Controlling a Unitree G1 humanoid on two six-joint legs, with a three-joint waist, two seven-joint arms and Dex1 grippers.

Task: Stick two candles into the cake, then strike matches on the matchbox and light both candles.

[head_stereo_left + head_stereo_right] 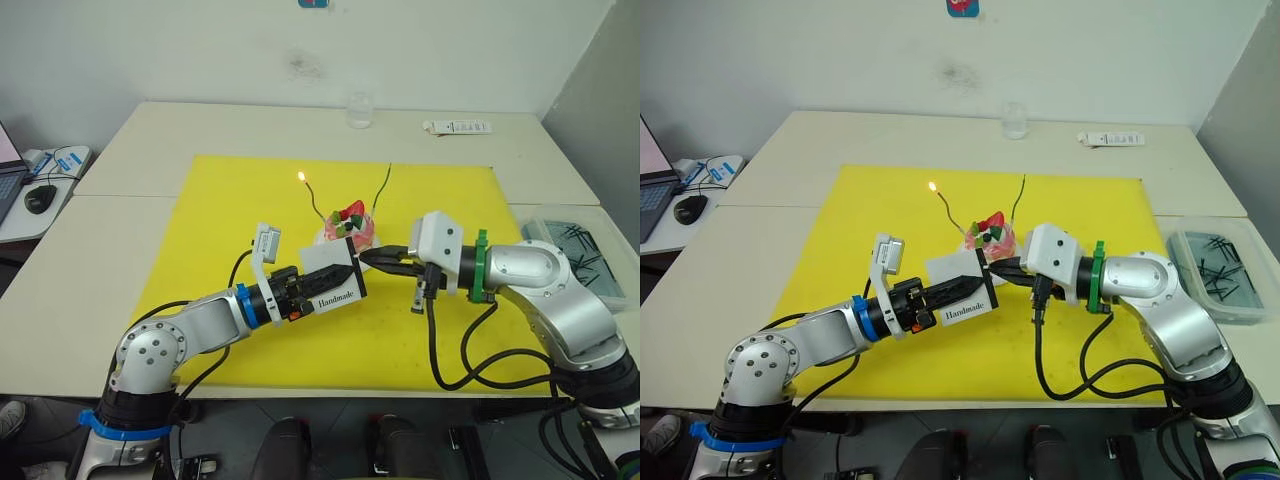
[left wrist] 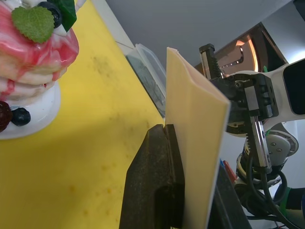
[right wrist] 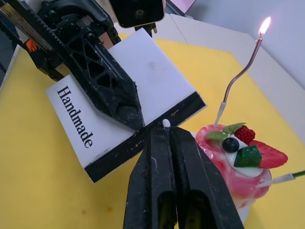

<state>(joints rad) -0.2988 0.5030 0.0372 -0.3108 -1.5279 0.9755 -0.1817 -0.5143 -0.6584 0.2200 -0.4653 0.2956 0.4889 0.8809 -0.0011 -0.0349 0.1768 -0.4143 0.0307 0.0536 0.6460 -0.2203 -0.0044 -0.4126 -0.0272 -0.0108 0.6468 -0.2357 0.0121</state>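
1. Head views: the cake sits on its white plate near the middle of a yellow mat on the desk. Two candles stand in it: the lit candle on the robot's left side with a small flame at its tip, and the unlit candle on the right side. The left pincer clamps the matchbox just in front of the cake, held off the mat. The right pincer meets the box's black strip from the right. A clear tub of dark sticks rests at the right edge of the desk.

2. Left wrist view: the matchbox appears edge-on, squeezed between the black fingers, with the cake beside it and the other arm behind.

3. Right wrist view: the right pincer is closed on a match, whose pale head pokes out and touches the black strip. The word "Handmade" reads clearly here, and the flame of the lit candle shows.
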